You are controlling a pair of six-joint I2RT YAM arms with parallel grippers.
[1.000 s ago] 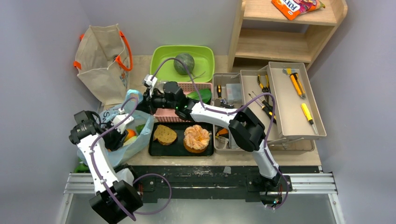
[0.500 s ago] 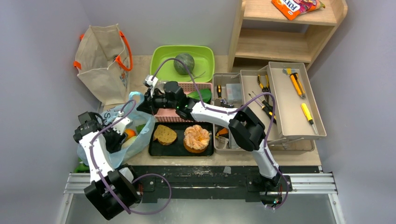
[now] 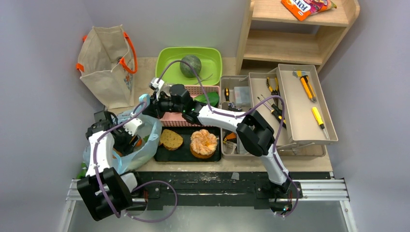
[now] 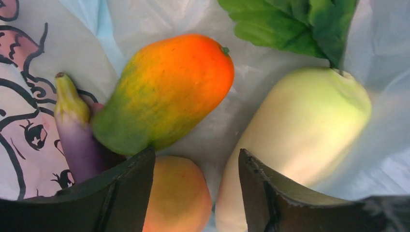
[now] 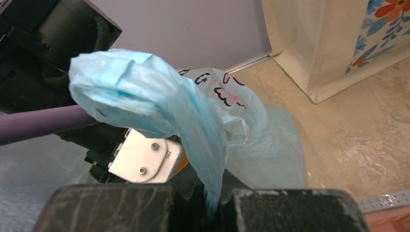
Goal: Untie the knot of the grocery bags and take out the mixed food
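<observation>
The light-blue bag (image 3: 145,145) lies open at the table's left edge. My right gripper (image 3: 146,103) is shut on its handle (image 5: 159,101) and holds it up; no tied knot shows. My left gripper (image 4: 196,153) is open inside the bag, jaws over a peach (image 4: 176,198) and beside a white radish (image 4: 300,135). An orange-green fruit (image 4: 164,92), a purple eggplant (image 4: 77,140) and leafy greens (image 4: 295,21) lie around them. The canvas tote (image 3: 106,58) stands at back left. A green melon (image 3: 190,65) sits in the green tray (image 3: 167,60). The pastry (image 3: 203,142) is on the black tray (image 3: 162,155).
A brown bread slice (image 3: 170,139) shares the black tray. A pink basket (image 3: 176,118) is behind it. An open toolbox (image 3: 300,104) with tools fills the right side. A wooden shelf (image 3: 300,46) holds an orange snack packet (image 3: 302,7).
My left arm has moved down, taking its gripper deeper into the blue bag. My right gripper still holds the handle in the same place.
</observation>
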